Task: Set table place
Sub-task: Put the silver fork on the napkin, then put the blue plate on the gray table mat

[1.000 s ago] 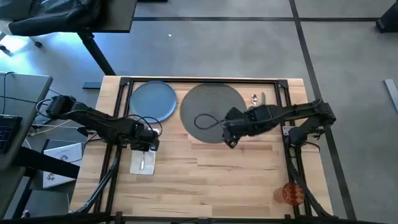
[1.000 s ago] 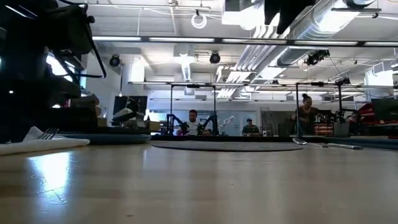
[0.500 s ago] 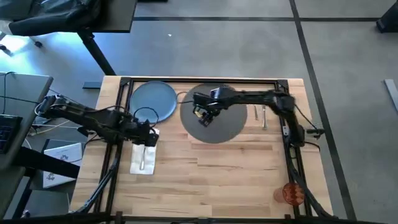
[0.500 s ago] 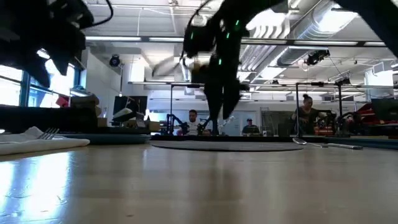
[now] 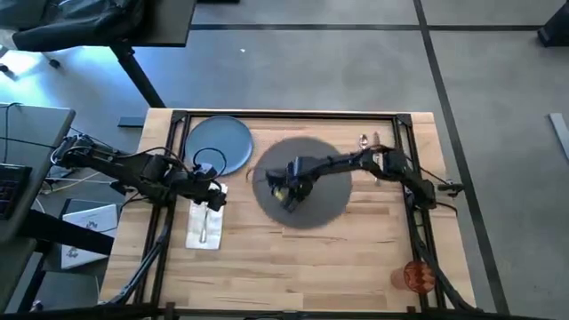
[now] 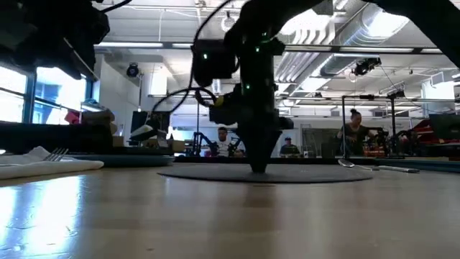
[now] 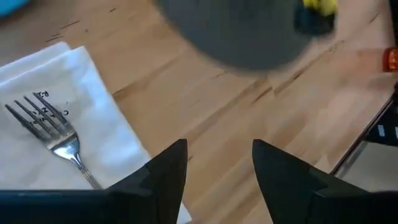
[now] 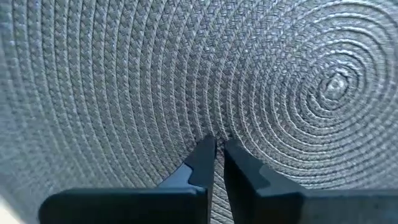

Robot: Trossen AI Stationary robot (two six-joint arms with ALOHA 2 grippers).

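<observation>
Right gripper (image 5: 286,197) fingers nearly closed, tips on woven mat (image 5: 324,200), left gripper (image 5: 213,197) fingers wide above napkin (image 5: 204,228) bearing fork (image 7: 53,134)

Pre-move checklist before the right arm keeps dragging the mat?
1. Right claw tips down on mat, nearly shut: ok.
2. Mat pinched or only pressed: cannot tell.
3. Mat's path toward table centre free: ok.
4. Blue plate apart from mat: ok.
5. Left claw open, above napkin with fork, clear of mat: ok.
6. Cup at near right corner, out of the way: ok.
</observation>
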